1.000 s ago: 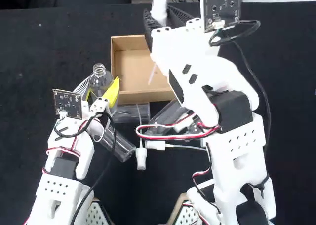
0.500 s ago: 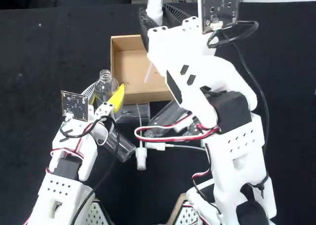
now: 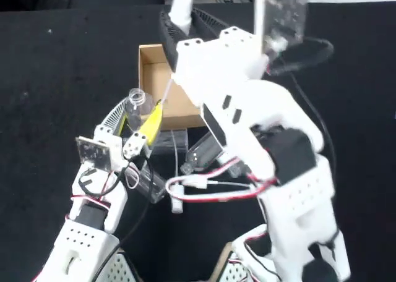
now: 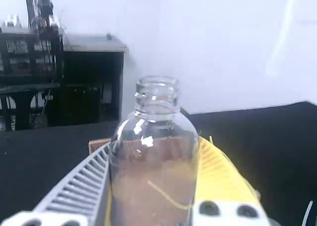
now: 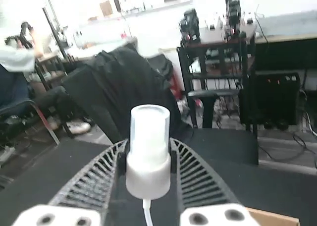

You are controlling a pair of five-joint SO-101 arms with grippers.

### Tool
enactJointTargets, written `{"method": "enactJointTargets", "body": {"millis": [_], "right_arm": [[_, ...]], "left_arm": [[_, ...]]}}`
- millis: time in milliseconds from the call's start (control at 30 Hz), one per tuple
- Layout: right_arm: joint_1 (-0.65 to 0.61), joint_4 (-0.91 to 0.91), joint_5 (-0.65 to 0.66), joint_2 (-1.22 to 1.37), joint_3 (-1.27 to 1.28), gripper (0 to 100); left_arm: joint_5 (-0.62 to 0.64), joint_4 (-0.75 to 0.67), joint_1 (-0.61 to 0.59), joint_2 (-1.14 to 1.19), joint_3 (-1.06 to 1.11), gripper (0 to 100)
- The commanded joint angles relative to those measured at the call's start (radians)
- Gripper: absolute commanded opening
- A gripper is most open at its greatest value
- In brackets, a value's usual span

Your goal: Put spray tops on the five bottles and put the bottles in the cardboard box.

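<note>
My left hand (image 3: 140, 112) pinches the bottle (image 4: 154, 156), my right hand (image 5: 147, 154) the spray top (image 5: 149, 129), whose dangling tube (image 3: 168, 89) may miss the neck (image 4: 156, 94).

no readable text, labels or numbers on anything

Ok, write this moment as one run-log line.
left gripper: shut on bottle | right gripper: shut on spray top | spray top not yet on bottle
</note>
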Motion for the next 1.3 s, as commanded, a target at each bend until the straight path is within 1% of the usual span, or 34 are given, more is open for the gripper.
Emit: {"method": "enactJointTargets", "body": {"millis": [0,200,400,500,600,733,1067,1200,1267], "right_arm": [[-0.021,-0.055,-0.009,-0.091,0.048,3.1],[-0.017,-0.262,-0.017,-0.160,0.222,2.9],[-0.021,-0.483,-0.017,-0.303,0.423,2.9],[-0.021,-0.555,-0.017,-0.357,0.490,2.9],[-0.044,-0.594,-0.017,-0.352,0.522,3.1],[-0.094,-0.601,-0.008,-0.291,0.519,3.1],[-0.094,-0.621,0.000,-0.243,0.509,3.1],[-0.097,-0.624,0.129,-0.243,0.527,2.8],[-0.104,-0.655,0.147,-0.243,0.549,2.8]], "left_arm": [[0.008,-0.069,0.010,-0.002,0.030,4],[0.008,-0.071,0.010,-0.003,0.025,4],[0.008,-0.066,0.010,-0.002,0.028,4],[0.008,-0.063,0.010,-0.002,0.028,4],[0.008,-0.063,0.010,0.000,0.028,4],[0.008,-0.061,0.010,0.008,0.028,4],[0.005,-0.061,0.002,0.008,0.028,4],[0.002,-0.061,0.002,0.008,0.030,4],[0.002,-0.061,0.004,0.008,0.030,4]]}}
